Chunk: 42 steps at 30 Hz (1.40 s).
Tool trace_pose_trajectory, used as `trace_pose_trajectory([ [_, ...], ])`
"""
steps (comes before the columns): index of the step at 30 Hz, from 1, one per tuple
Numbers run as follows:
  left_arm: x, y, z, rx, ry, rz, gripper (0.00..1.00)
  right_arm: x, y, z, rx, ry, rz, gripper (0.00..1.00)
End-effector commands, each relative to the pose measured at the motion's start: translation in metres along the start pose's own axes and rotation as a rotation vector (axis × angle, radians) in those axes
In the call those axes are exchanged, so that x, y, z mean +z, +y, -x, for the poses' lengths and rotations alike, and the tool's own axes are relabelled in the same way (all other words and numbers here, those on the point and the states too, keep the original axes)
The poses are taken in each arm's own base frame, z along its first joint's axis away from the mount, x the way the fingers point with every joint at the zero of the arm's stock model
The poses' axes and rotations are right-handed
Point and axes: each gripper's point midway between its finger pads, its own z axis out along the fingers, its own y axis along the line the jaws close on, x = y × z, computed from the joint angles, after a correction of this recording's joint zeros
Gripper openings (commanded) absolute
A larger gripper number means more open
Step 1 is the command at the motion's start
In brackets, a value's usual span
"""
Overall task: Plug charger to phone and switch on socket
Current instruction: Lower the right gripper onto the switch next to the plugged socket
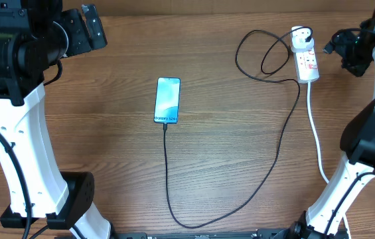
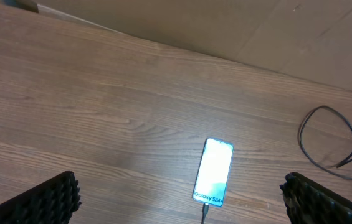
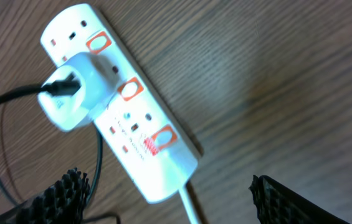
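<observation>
The phone (image 1: 167, 100) lies mid-table with its blue-teal screen lit; it also shows in the left wrist view (image 2: 214, 172). The charger cable (image 1: 267, 169) is plugged into the phone's near end, loops across the table and ends at the round white adapter (image 1: 299, 40) on the socket (image 1: 307, 63). In the right wrist view the socket (image 3: 135, 118) has three red switches and the adapter (image 3: 79, 90) holds the black plug. My left gripper (image 2: 182, 202) is open high above the table, far left of the phone. My right gripper (image 3: 169, 199) is open above the table, just right of the socket.
The socket's white cord (image 1: 316, 139) runs down the right side towards the right arm's base (image 1: 333, 206). The left arm's base (image 1: 74, 199) stands at the near left. A beige wall (image 2: 225, 25) lies beyond the far table edge.
</observation>
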Motion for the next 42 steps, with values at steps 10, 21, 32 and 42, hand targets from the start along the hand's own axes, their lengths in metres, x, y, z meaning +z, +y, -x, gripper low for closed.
trace_pose_trajectory([
  [10,0.002,0.002,0.000,0.023,0.001,0.017,1.00,0.010,0.007,0.019,-0.015,-0.067,0.041,0.85],
  [21,0.002,0.002,0.000,0.023,0.001,0.016,1.00,0.046,0.000,0.013,-0.008,-0.029,0.032,0.85],
  [32,0.002,0.002,0.000,0.023,0.001,0.017,1.00,0.074,-0.004,0.009,-0.006,-0.009,0.031,0.85],
  [42,0.002,0.002,0.000,0.023,0.001,0.017,1.00,0.074,-0.001,0.020,-0.024,-0.059,0.034,0.72],
])
